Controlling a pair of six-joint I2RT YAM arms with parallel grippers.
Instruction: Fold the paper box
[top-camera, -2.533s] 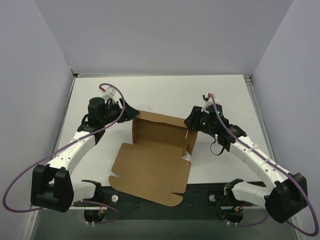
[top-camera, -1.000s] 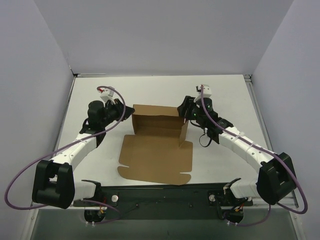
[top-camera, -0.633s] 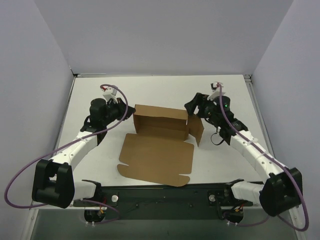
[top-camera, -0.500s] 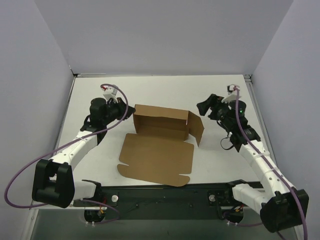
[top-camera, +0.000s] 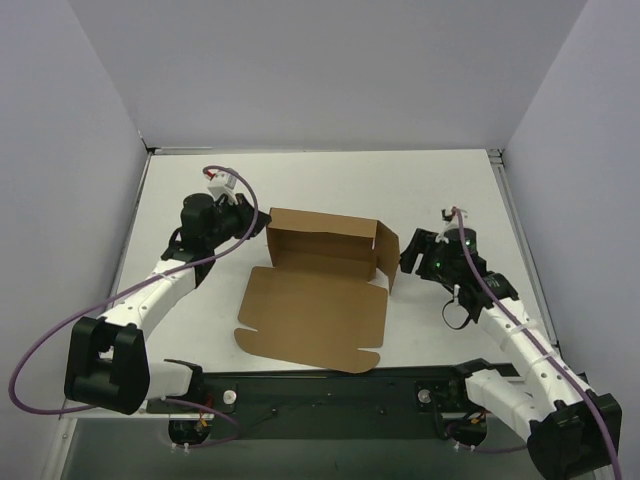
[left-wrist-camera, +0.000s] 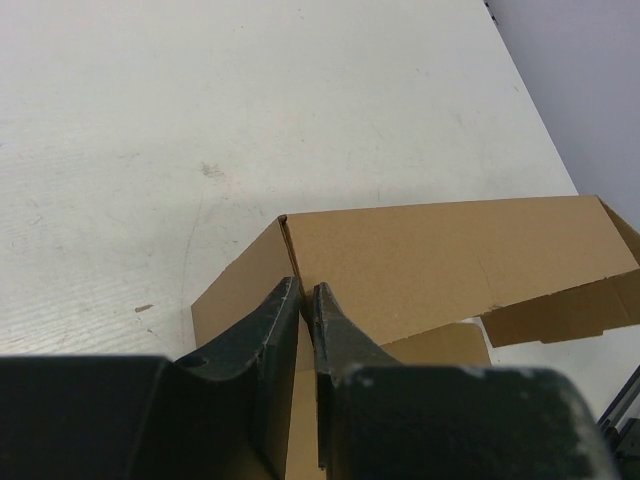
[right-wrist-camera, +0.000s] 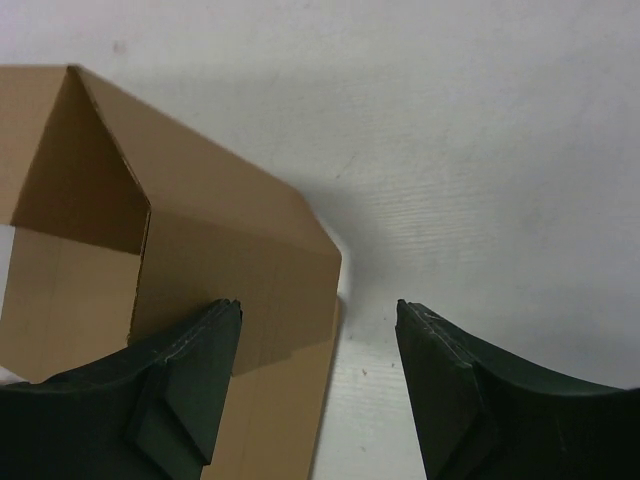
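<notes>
**Left gripper pinches the box wall; right gripper spread beside the loose flap**

At the far left of the top view, a purple cable (top-camera: 60, 335) loops off the left arm. That arm reaches to about 10 o'clock of the table's (top-camera: 330, 185) middle. There the left gripper (top-camera: 256, 222) meets the left end of the paper box (top-camera: 318, 300). In the left wrist view its fingers (left-wrist-camera: 280, 325) are pressed together with only a sliver between them. They are clamped on the top edge of the box's left end wall, right at the corner.

The box sits near the table's centre, partly raised. A shallow open tray with upright walls lies on the 12 o'clock side. Its wide lid panel (top-camera: 315, 322) lies flat on the table toward 6 o'clock, reaching close to the black rail (top-camera: 330, 385) at the arm bases.

At the tray's 3 o'clock end, an end flap (top-camera: 388, 255) stands splayed outward rather than tucked in. It stands between the tray's hollow and the right gripper (top-camera: 408, 258). In the right wrist view that gripper's fingers (right-wrist-camera: 190, 360) are spread wide and grasp nothing. One fingertip lies over the flap's outer face and the other over bare table; whether the first touches the cardboard cannot be told. The right arm carries a second purple cable (top-camera: 500, 300). Plain grey walls (top-camera: 330, 70) close the table in at 9, 12 and 3 o'clock.
</notes>
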